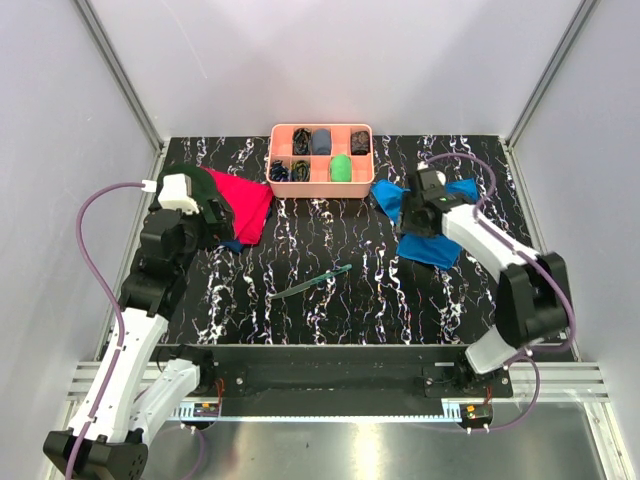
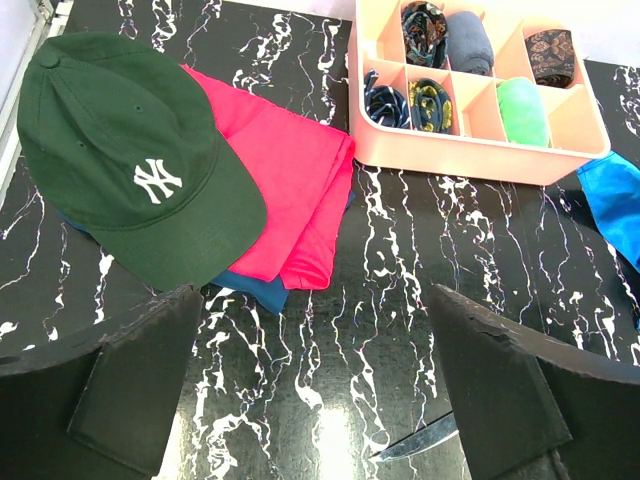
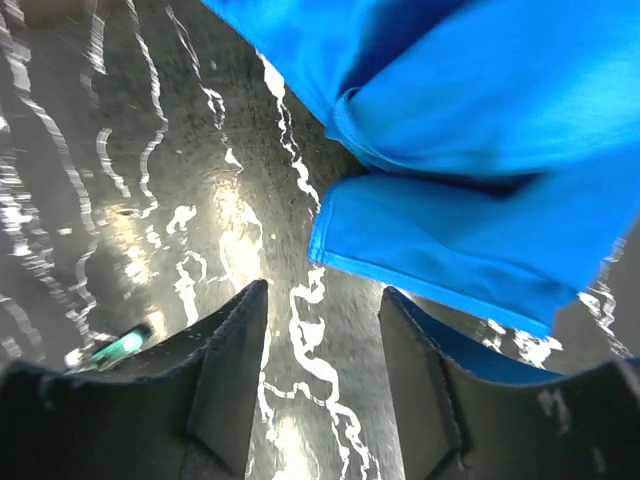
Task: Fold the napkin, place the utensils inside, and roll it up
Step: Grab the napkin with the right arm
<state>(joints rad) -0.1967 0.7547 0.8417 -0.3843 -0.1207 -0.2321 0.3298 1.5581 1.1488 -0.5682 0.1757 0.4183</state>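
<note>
Napkin: there is one only, bright blue and wrinkled. It lies on the counter directly ahead of the right fingers, and its folded edge is just beyond their tips. These two fingers are released, spread apart, and between them only the counter shows.

Far to the left of the right fingers, the utensils make one slim teal line (how many pieces it holds, I cannot tell), well apart from the napkin. One tip of this line shows low between the left fingers, close to the right one of the pair. The left fingers are also two, opened wide, and they grasp nothing.

Ahead of the left fingers and to their left is one dark green cap with a white logo. It rests on one red cloth, and one darker blue cloth comes out from under both. Ahead and to their right stands one pink tray, with six small rolled things in its compartments.

The counter is black with white veins like marble. Around it are pale grey walls, with metal rails in the two far corners.
</note>
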